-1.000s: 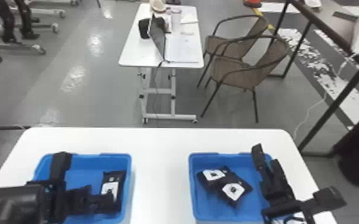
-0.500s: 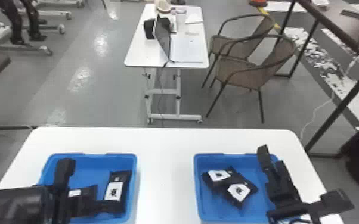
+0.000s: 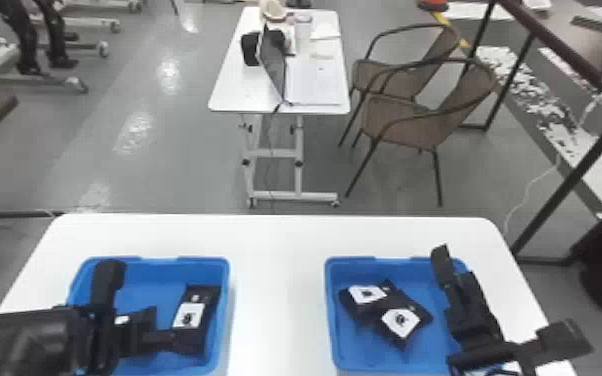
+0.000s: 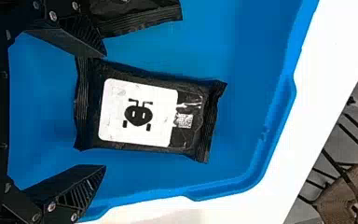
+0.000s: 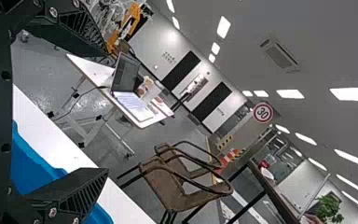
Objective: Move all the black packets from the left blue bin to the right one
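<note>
In the head view, the left gripper is above a blue plastic bin near the white counter's left edge, the bin holding two flat black packets, one white-labelled; two more lie overlapping in the blue bin by the right edge, beside the right gripper. The left wrist view shows fingers spread either side of the labelled packet's near end. In the right wrist view, the fingers stand wide apart.

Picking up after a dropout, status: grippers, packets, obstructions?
Left gripper open over a packet, left bin. Possible snag: second packet near one finger. Right gripper open, by right bin. Two packets in right bin.
</note>
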Motion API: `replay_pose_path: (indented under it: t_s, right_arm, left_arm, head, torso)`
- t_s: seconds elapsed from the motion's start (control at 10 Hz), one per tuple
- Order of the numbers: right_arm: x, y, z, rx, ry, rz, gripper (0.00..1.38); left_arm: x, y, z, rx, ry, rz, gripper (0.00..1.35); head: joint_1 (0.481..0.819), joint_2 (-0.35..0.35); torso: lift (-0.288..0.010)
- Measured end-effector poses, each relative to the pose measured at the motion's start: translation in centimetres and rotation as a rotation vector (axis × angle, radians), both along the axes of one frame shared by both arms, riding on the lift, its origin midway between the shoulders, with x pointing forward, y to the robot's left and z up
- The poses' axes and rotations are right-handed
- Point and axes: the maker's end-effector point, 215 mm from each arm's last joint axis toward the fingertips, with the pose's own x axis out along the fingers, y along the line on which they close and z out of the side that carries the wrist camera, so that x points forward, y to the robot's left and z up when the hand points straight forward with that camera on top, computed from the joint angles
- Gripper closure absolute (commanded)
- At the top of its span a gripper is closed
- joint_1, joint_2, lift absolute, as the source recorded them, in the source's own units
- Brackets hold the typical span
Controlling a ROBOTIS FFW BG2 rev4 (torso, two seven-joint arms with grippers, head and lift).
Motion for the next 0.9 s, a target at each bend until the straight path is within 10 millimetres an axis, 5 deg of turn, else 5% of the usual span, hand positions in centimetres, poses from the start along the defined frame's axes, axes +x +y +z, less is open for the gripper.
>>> replay_pose_path:
  t_s: [0.3, 0.5, 0.6, 0.8, 0.9]
  right_arm:
    - [-0.1, 0.1, -0.3, 0.023, -0.001, 0.004, 0.14]
    - [-0.2, 0.2, -0.7, 0.038, 0.002, 0.008, 0.14]
    - [-0.2, 0.2, -0.7, 0.042, 0.002, 0.010, 0.14]
    - [-0.2, 0.3, -0.9, 0.050, 0.002, 0.014, 0.14]
    - [-0.2, 0.4, -0.9, 0.053, 0.002, 0.018, 0.14]
  left_arm:
    - [0.0, 0.6, -0.8, 0.010, 0.032, -0.004, 0.34]
    - [0.6, 1.2, -1.0, 0.025, 0.027, -0.009, 0.69]
    - [0.9, 1.5, -1.0, 0.039, 0.015, -0.014, 0.71]
    - [1.4, 1.9, -0.8, 0.054, 0.002, -0.015, 1.06]
    - [1.4, 2.1, -0.7, 0.061, 0.001, -0.024, 1.08]
  head:
    - [0.695, -0.035]
    - [0.695, -0.026]
    - [0.695, -0.022]
    - [0.695, -0.016]
    - [0.695, -0.012]
  torso:
    - [0.000]
    - [0.000]
    - [0.000]
    - [0.000]
    - [0.000]
